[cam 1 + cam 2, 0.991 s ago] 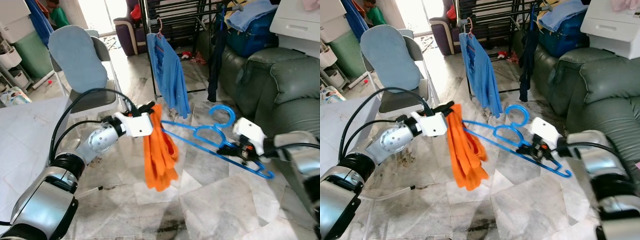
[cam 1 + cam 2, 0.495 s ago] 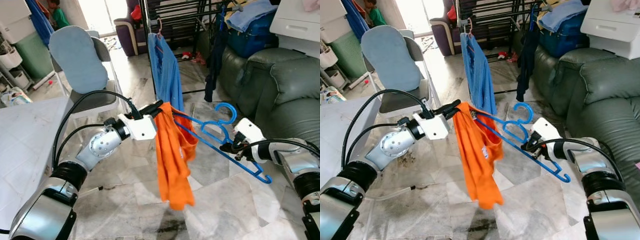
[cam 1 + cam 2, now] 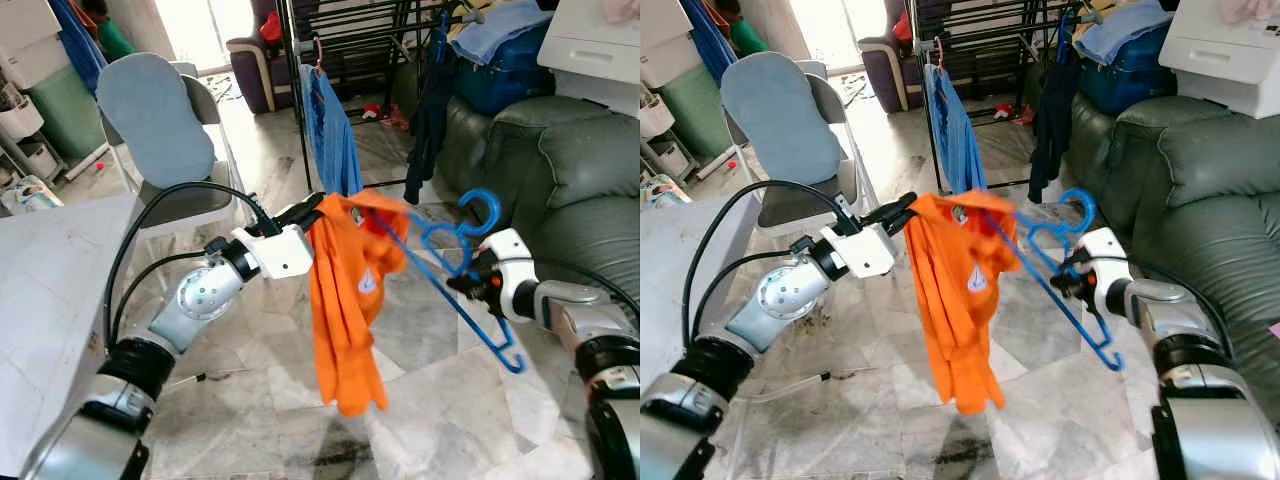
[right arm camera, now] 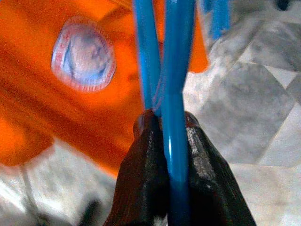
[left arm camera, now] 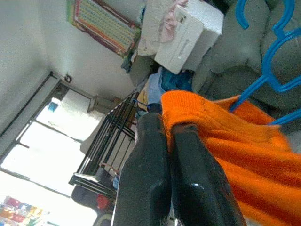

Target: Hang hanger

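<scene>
An orange shirt (image 3: 345,300) hangs in mid-air over the tiled floor, one shoulder draped on a blue plastic hanger (image 3: 455,270). My left gripper (image 3: 318,208) is shut on the shirt's collar edge; its fingers (image 5: 160,174) pinch the orange cloth (image 5: 235,141). My right gripper (image 3: 468,283) is shut on the hanger's upper bar, with the blue bar (image 4: 175,117) squeezed between its fingers (image 4: 143,165). The hanger tilts steeply, hook (image 3: 1077,205) uppermost. One end of it is hidden inside the shirt.
A black drying rack (image 3: 340,40) with a blue garment (image 3: 335,140) on a hanger stands behind. A grey chair (image 3: 160,120) is at the left, a green sofa (image 3: 570,170) at the right, a white table edge (image 3: 50,300) at the near left.
The right gripper has swung the hanger up and steeper, pushing its end further into the shirt. The shirt now spreads over the hanger's shoulder. The left gripper still holds the collar.
</scene>
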Robot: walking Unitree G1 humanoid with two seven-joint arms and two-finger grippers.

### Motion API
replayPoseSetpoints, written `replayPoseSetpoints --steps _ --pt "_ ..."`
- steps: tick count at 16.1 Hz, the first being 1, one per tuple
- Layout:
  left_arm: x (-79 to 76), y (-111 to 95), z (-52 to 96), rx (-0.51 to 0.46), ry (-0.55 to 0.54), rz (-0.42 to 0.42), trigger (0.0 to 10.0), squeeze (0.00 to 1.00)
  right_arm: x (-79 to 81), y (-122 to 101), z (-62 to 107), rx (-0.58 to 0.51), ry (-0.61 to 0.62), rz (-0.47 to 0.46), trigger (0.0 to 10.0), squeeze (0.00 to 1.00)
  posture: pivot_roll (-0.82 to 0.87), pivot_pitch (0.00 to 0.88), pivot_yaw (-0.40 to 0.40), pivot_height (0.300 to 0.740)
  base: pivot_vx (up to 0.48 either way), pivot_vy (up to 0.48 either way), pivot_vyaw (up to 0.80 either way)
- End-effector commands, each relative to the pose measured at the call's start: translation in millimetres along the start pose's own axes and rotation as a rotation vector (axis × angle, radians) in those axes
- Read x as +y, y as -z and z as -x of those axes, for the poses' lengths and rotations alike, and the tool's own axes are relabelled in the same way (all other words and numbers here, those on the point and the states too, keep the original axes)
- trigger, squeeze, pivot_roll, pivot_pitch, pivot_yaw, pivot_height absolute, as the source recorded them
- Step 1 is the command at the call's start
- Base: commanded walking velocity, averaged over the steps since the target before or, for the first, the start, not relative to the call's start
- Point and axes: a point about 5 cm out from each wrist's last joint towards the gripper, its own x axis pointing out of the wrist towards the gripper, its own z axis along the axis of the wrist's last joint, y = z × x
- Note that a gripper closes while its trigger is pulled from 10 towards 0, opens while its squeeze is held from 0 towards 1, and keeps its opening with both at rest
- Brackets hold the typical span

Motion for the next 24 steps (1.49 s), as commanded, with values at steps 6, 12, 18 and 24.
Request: replayPoseSetpoints --steps 6,12,18,24 --pt "-52.9 -24.7 -0.1 -0.017 0.106 0.231 10.0 0.00 44.5 -90.6 -24.1 -0.419 -0.121 -0.488 10.0 0.00 -0.06 0.000 0.086 0.740 0.000 0.000 0.00" --pt "-71.7 -33.2 0.6 0.011 0.220 0.299 10.0 0.00 85.1 -145.0 -25.4 -0.587 -0.254 -0.552 10.0 0.00 -0.07 0.000 0.082 0.740 0.000 0.000 0.00" --pt "-90.5 -37.2 7.1 0.052 0.310 0.344 10.0 0.00 93.3 -133.2 -33.8 -0.502 -0.074 -0.259 10.0 0.00 -0.08 0.000 0.072 0.740 0.000 0.000 0.00" --pt "-89.5 -38.2 4.7 0.056 0.305 0.348 10.0 0.00 88.7 -115.3 -38.2 -0.473 0.022 -0.160 10.0 0.00 -0.07 0.000 0.070 0.740 0.000 0.000 0.00"
